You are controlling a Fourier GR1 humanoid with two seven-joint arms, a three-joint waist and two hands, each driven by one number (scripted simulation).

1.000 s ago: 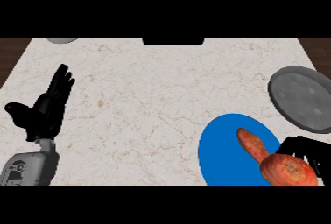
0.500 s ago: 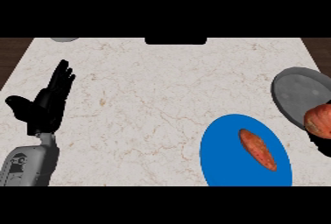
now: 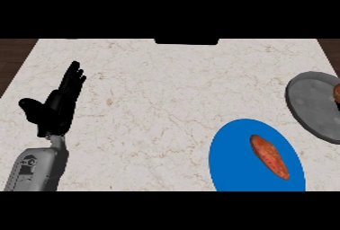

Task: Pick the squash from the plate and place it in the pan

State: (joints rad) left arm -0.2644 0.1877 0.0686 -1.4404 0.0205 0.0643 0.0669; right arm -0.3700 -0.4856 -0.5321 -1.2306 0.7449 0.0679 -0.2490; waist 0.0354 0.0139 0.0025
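Note:
A sliver of the orange-red squash (image 3: 337,92) shows at the right edge of the head view, over the far right part of the grey pan (image 3: 312,105). A small black bit of my right hand, which holds it, shows just under it. The blue plate (image 3: 232,157) sits near the front right of the marble counter, with an elongated orange-red vegetable (image 3: 269,156) lying on it. My left hand (image 3: 56,101) stands open at the left, fingers straight and pointing away, far from the plate and the pan.
A black object (image 3: 186,41) sits at the counter's far edge in the middle. The dark floor shows past the counter's left edge (image 3: 13,58). The pan runs off the view's right side.
The squash was lifted off the blue plate and carried right and away, over the pan, and now almost leaves the view. My right hand has slipped almost out of the picture. The left hand stays still.

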